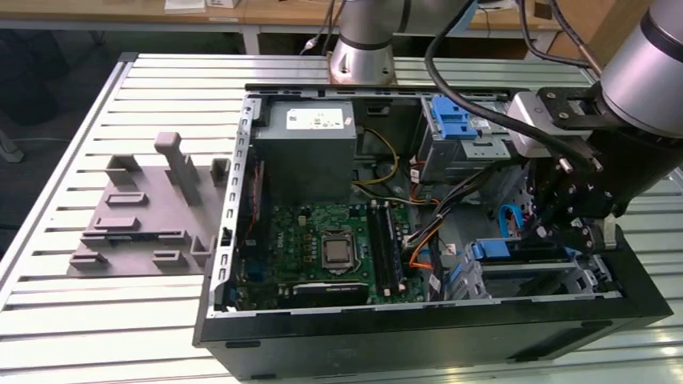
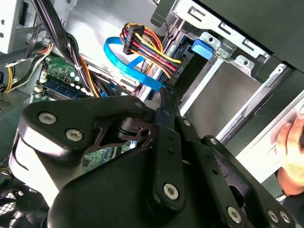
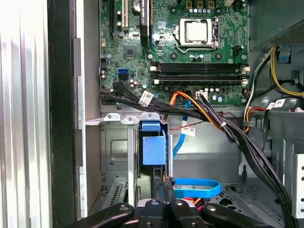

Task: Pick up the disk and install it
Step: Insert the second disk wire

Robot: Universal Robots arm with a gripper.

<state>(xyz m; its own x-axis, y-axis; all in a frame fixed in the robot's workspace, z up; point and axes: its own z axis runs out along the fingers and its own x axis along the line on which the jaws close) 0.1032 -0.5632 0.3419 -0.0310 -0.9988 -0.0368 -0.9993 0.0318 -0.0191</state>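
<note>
The disk (image 1: 521, 250) sits on edge in the drive cage at the case's front corner, on the exterior view's right; its blue bracket (image 3: 153, 142) faces out of the bay. My gripper (image 1: 557, 228) hangs inside the open computer case just beside and above the disk. In both wrist views its two black fingers (image 3: 164, 190) are pressed together, and nothing shows between them. The fingertips (image 2: 164, 102) end close to the power connector (image 2: 175, 71) and the blue data cable (image 2: 128, 66) at the disk's end. The disk's metal body is mostly hidden by the cage.
The open case (image 1: 427, 320) lies on a slatted metal table (image 1: 117, 320). Motherboard (image 1: 320, 248), grey power supply box (image 1: 306, 148) and cable bundles (image 3: 228, 126) crowd the inside. A grey fixture (image 1: 149, 216) stands on the exterior view's left. A hand (image 2: 289, 142) rests by the case.
</note>
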